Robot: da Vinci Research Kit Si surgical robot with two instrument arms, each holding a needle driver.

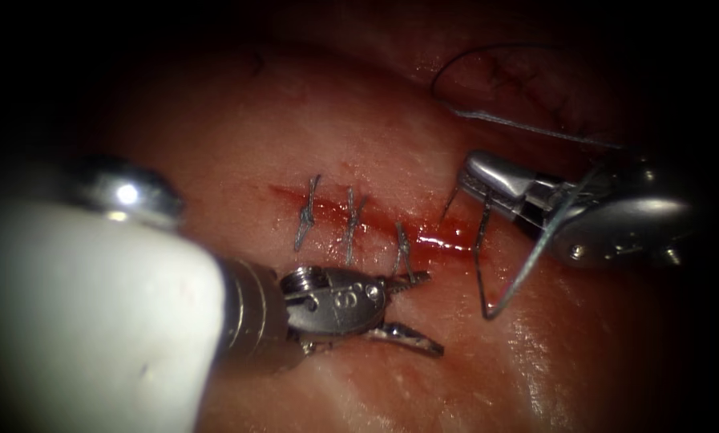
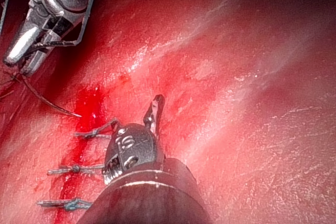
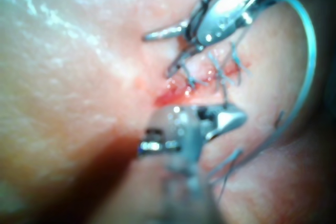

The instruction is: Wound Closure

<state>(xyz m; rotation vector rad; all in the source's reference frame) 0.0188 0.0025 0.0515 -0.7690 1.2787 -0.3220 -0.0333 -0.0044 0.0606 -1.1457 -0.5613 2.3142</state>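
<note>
You have two tools over the tissue [image 1: 359, 112] and three finished stitches [image 1: 351, 220] across the cut [image 1: 375, 220], with red fluid [image 1: 443, 240] pooled at the cut's right end. Your left tool [image 1: 417, 311] lies just below the cut near the third stitch, its jaws spread in a moderate V with nothing between them; the upper tip sits right at the wound edge beside that stitch (whether it touches, you cannot tell). Your right tool [image 1: 475, 178] sits to the right of the cut's end, jaws closed on the curved needle [image 1: 481, 273], gripping it near its upper part. The needle is thin and dark grey, hanging down from the jaws and hooking at the bottom over the tissue right of the cut; it looks free of the tissue. One thread [image 1: 527, 124], pale grey, runs from above the right tool, looping over the far tissue, and a strand crosses the tool's body down to the needle's low end
</note>
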